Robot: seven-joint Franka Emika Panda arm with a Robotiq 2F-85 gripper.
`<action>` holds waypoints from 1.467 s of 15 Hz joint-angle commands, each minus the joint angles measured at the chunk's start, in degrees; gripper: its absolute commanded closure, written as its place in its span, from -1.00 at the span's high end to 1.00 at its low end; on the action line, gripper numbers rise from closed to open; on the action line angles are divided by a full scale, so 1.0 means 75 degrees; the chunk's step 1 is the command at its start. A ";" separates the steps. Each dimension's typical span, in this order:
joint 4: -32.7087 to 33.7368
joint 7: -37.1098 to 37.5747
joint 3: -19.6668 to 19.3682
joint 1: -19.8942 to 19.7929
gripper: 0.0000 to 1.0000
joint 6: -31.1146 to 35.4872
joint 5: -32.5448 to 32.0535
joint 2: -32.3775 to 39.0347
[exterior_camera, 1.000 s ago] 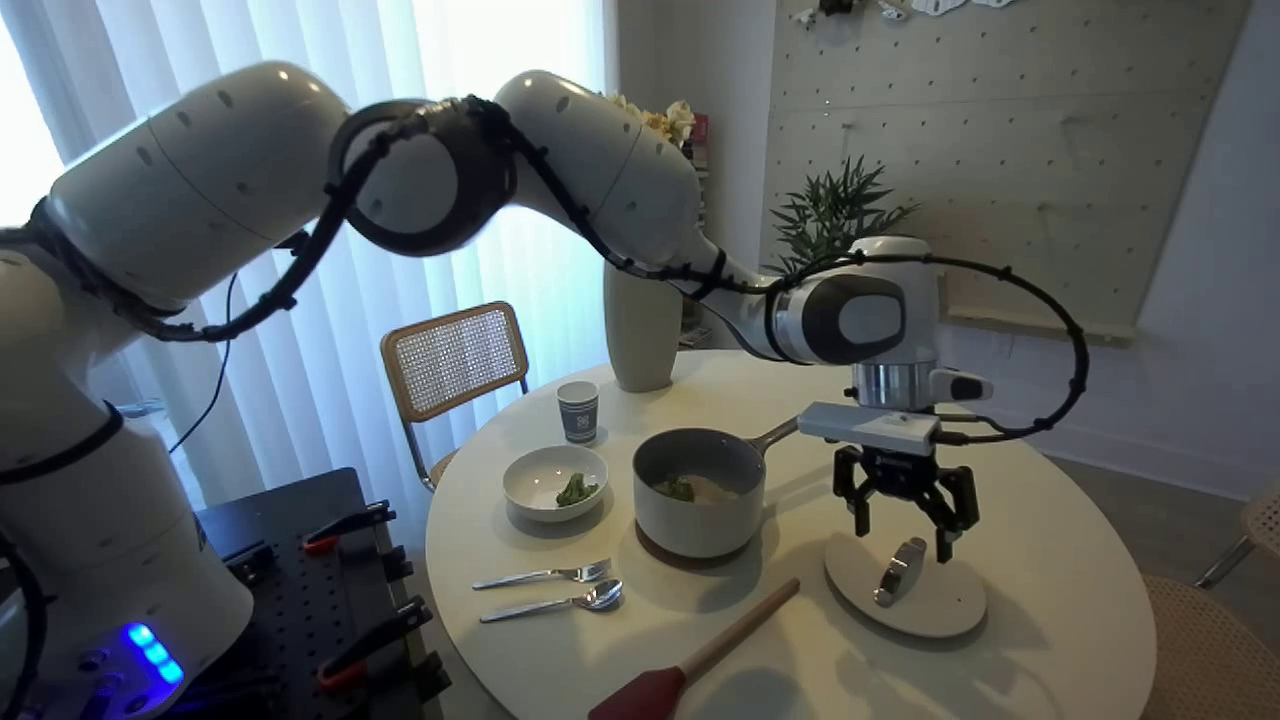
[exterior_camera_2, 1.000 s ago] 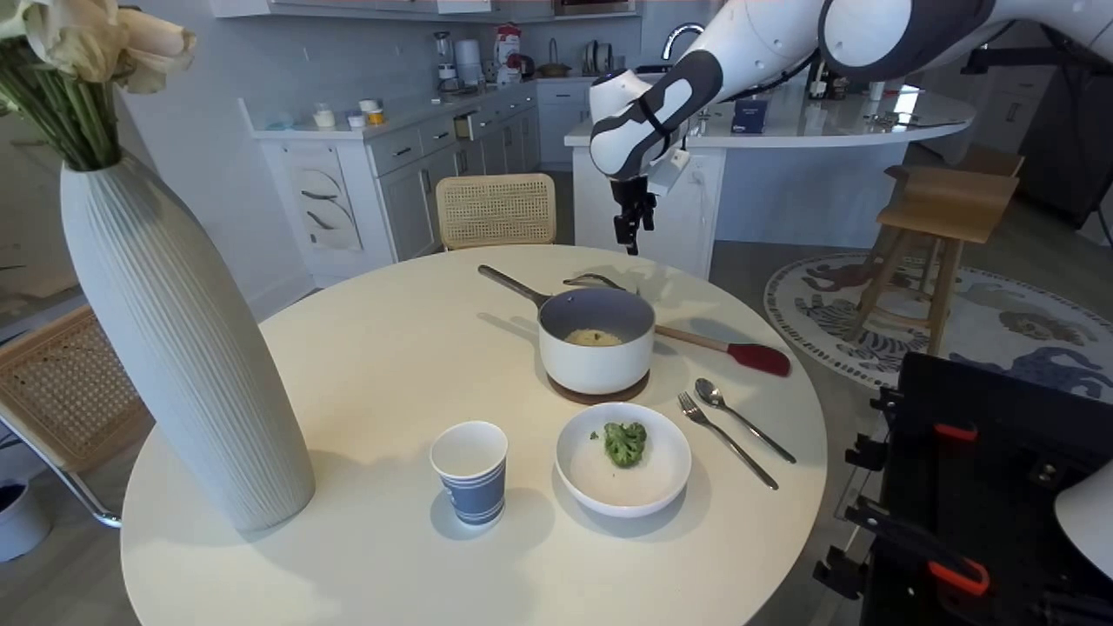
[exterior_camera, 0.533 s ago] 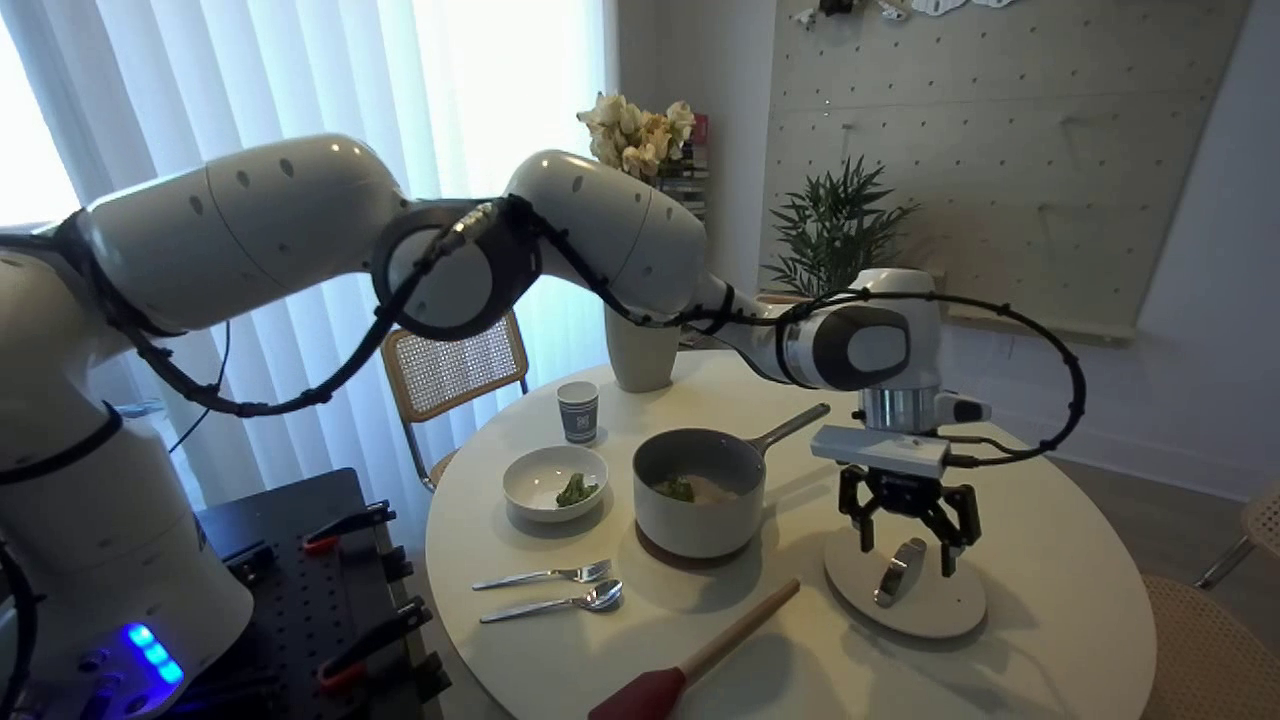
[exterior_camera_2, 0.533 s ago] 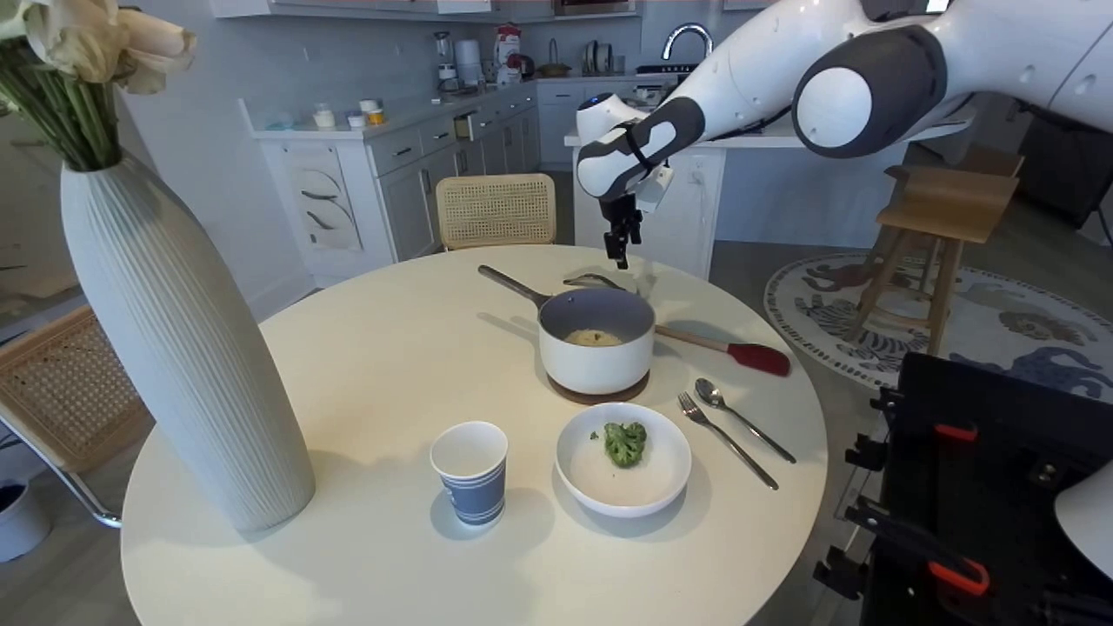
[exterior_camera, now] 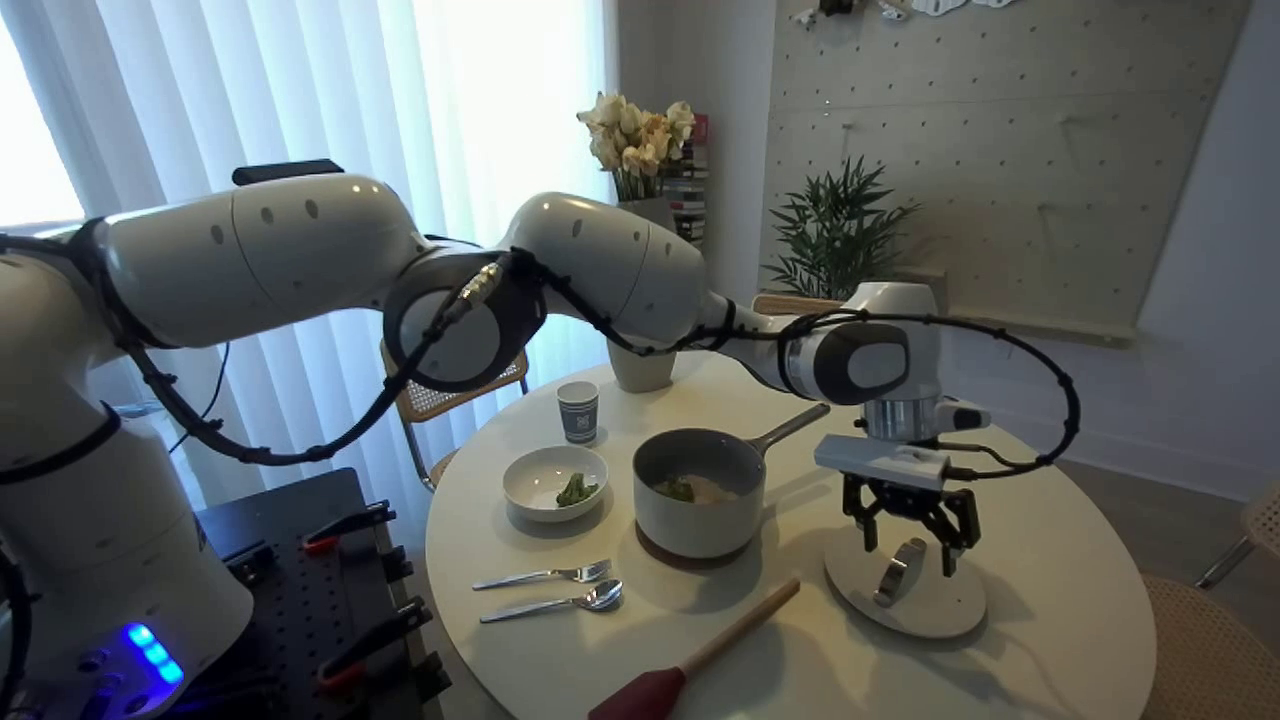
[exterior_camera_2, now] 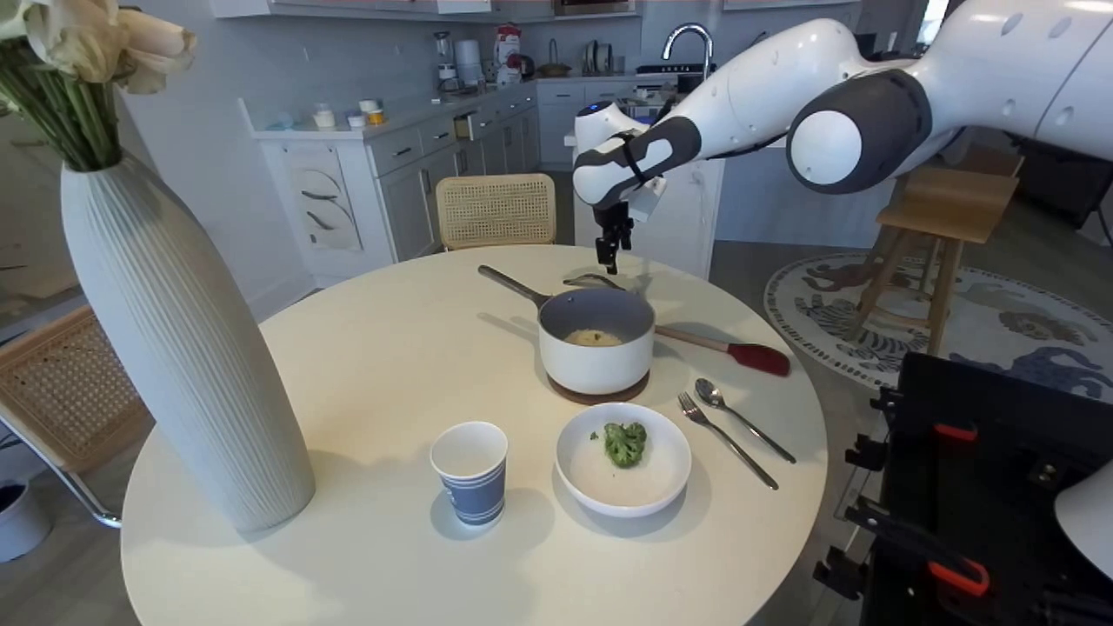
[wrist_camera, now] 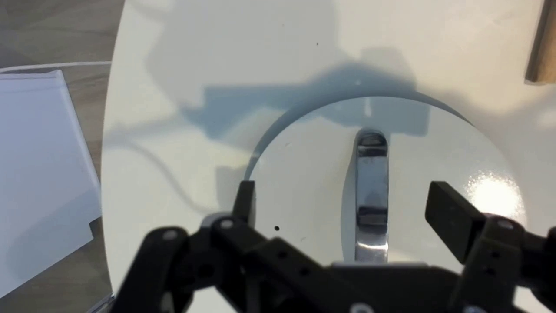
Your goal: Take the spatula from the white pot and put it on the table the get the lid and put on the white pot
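Note:
The spatula, with a wooden handle (exterior_camera: 742, 624) and red head (exterior_camera_2: 758, 358), lies on the white table (exterior_camera: 1065, 560). The white pot (exterior_camera: 698, 526) stands uncovered on a brown disc, some food inside. To its right in an exterior view, the pale round lid (exterior_camera: 925, 612) rests flat on the table. Its arched metal handle (wrist_camera: 372, 187) points upward. My gripper (exterior_camera: 909, 558) hangs above the lid, open, fingers down. In the wrist view the lid handle stands between the spread fingers (wrist_camera: 245, 198), touching neither. My gripper's base hides the handle's near end there.
A white bowl (exterior_camera_2: 623, 487) with broccoli, a paper cup (exterior_camera_2: 470, 474), a fork (exterior_camera: 545, 574) and a spoon (exterior_camera: 555, 602) lie around the pot. The pot's long handle (exterior_camera: 790, 428) reaches out beneath the arm. A tall vase (exterior_camera_2: 187, 348) stands on the table.
My arm has come down, bringing the open gripper lower over the lid, with a slight sideways shift. The lid, pot and spatula have not moved.

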 commanded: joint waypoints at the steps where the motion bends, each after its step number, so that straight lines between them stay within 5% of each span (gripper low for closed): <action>1: 0.0859 -0.0225 0.0170 -0.0090 1.00 -0.0253 0.0248 0.0489; 8: 0.1649 -0.0264 0.0241 -0.0104 0.94 -0.0297 0.0286 0.1126; 9: 0.1000 -0.0210 0.0252 -0.0083 0.47 0.0013 0.0248 0.0769; 11: 0.1031 -0.0232 0.0257 -0.0094 0.41 0.0014 0.0252 0.0816; 19: 0.0992 -0.0309 0.0298 -0.0146 -0.82 -0.0009 0.0277 0.0816; 20: 0.0981 -0.0327 0.0305 -0.0148 -0.84 -0.0030 0.0278 0.0816; 21: 0.0982 -0.0351 0.0315 -0.0150 -0.14 -0.0071 0.0282 0.0818; 22: 0.0984 -0.0362 0.0322 -0.0148 -0.22 -0.0079 0.0281 0.0823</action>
